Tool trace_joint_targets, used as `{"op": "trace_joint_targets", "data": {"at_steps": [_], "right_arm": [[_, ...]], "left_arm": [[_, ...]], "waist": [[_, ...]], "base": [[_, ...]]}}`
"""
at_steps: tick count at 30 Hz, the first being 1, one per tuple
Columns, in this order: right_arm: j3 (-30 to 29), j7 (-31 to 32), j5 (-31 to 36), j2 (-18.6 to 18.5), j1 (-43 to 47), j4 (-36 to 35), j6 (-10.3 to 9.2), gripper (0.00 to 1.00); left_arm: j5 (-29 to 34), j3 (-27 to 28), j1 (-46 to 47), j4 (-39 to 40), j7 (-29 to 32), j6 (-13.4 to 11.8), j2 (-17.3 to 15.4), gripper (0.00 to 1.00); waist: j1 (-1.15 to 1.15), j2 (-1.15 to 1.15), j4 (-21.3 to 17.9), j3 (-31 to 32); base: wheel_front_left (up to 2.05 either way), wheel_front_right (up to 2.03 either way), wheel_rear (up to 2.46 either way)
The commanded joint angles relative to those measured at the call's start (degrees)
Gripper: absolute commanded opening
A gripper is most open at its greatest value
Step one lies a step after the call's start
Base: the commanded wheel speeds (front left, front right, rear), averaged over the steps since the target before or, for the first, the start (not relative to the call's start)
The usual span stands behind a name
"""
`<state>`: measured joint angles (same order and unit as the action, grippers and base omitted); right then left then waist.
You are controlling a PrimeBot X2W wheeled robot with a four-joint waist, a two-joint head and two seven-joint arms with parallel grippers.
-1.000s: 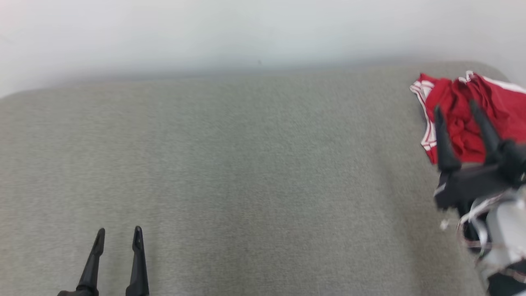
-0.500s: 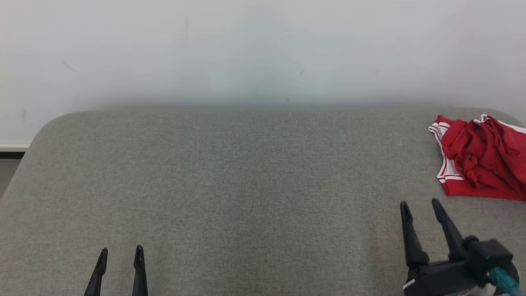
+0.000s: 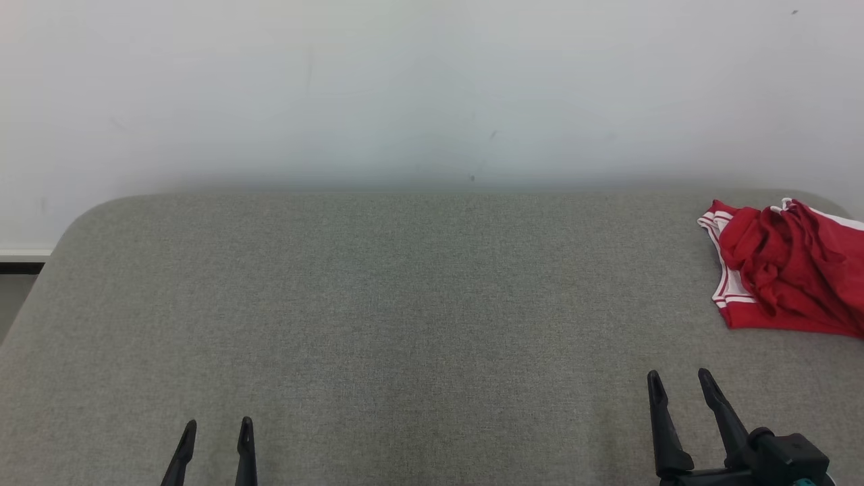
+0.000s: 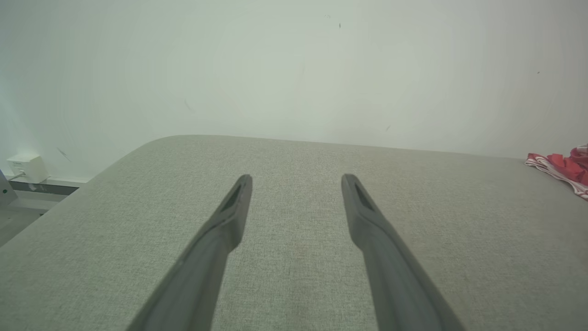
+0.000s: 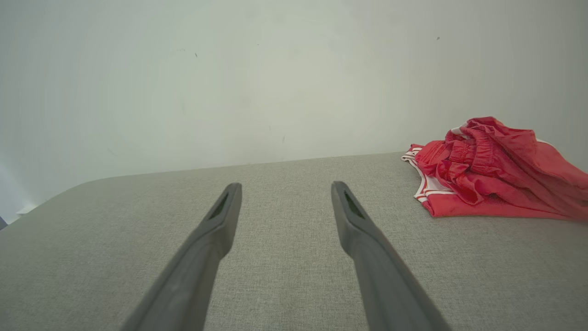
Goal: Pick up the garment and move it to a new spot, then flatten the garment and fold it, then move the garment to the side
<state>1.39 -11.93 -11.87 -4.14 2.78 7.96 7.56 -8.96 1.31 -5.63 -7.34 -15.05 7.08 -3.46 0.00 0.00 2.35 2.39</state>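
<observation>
one red garment (image 3: 790, 270) with white striped trim lies crumpled in a loose heap at the far right corner of the grey fabric desk (image 3: 405, 304). bare desk surface separates it from two grippers: the right gripper (image 3: 679, 374) over the desk's near right, the left gripper (image 3: 217, 425) over its near left, both spread wide and empty. one white wall (image 3: 405, 88) backs the desk.
</observation>
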Motion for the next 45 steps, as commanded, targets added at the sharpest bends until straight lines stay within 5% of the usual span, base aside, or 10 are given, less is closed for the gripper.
{"op": "trace_joint_targets", "data": {"at_steps": [1, 3, 4, 45], "right_arm": [[-0.11, -0.12, 0.35, 0.25, 0.7, -0.23, -0.16, 1.0], [-0.17, -0.2, 0.28, 0.39, 0.55, 0.0, -0.16, 1.0], [-0.09, -0.02, 0.09, 0.26, 0.05, 0.12, 0.0, 0.0], [-3.42, 8.08, -35.18, 0.66, -3.73, 3.59, -0.04, 0.0]], "left_arm": [[0.52, -0.03, 0.55, -0.26, -0.16, 0.13, 0.05, 1.0], [0.42, -0.13, 0.67, -0.54, -0.16, 0.18, 0.04, 1.0], [0.0, -0.1, 0.09, -0.56, -0.01, 0.01, -0.05, 0.0], [-36.61, 2.21, 5.19, -4.26, 9.47, 0.21, 0.25, 0.0]], "waist": [[0.0, 0.0, 0.0, 0.02], [0.0, 0.0, 0.02, 0.05], [0.0, 0.0, 0.03, 0.06], [0.0, 0.0, -0.67, -0.72]], "base": [[0.0, 0.0, 0.0], [0.0, 0.0, 0.0], [0.0, 0.0, 0.0], [0.0, 0.0, 0.0]]}}
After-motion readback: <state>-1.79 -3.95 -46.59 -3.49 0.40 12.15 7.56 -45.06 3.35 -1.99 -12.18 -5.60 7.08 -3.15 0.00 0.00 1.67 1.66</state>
